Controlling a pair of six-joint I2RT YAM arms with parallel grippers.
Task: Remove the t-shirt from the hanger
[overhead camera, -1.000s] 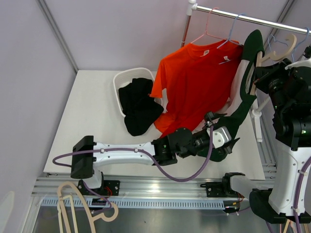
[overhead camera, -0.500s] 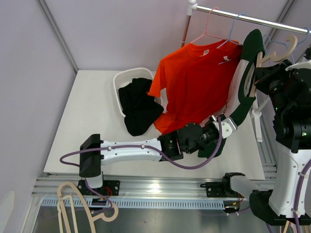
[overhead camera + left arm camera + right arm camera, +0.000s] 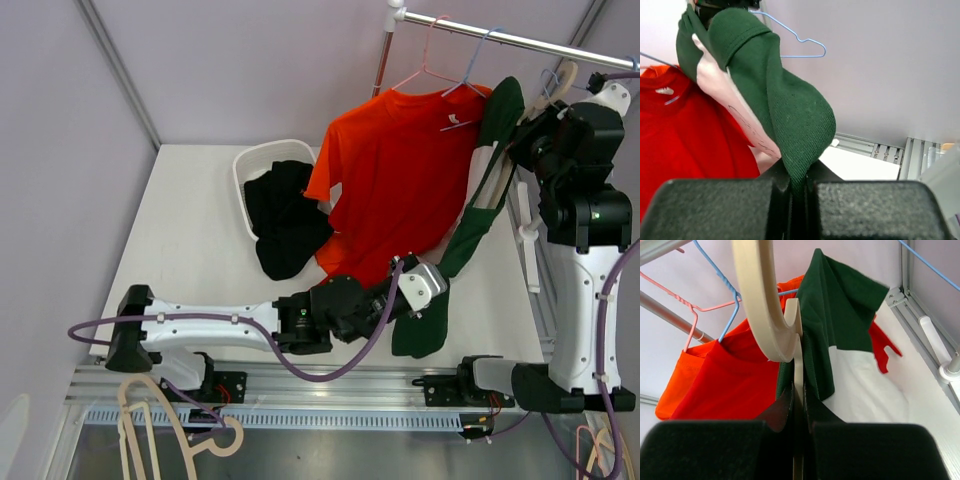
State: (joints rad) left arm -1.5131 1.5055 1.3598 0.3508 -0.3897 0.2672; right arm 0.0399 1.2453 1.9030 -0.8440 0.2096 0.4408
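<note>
A dark green t-shirt [image 3: 473,205] hangs stretched from a cream hanger [image 3: 566,76] at the right. My right gripper [image 3: 545,125] is shut on that hanger's flat neck [image 3: 799,335] just below the hook [image 3: 760,300], with green cloth [image 3: 837,310] draped beside it. My left gripper [image 3: 430,287] is shut on the shirt's sleeve, and the fold of green fabric [image 3: 790,110] runs down between its closed jaws [image 3: 797,187]. The shirt's loose end [image 3: 420,328] bunches near the table's front edge.
An orange t-shirt [image 3: 400,170] hangs on a pink hanger from the rail [image 3: 500,37], just left of the green one. A blue wire hanger [image 3: 800,42] hangs there too. A white basket [image 3: 262,158] holds black clothes [image 3: 285,215]. A spare wooden hanger [image 3: 160,425] lies below the table edge.
My left gripper closed on the green shirt's sleeve and drew it down and left toward the near edge, stretching the shirt. The right gripper lowered the hanger slightly.
</note>
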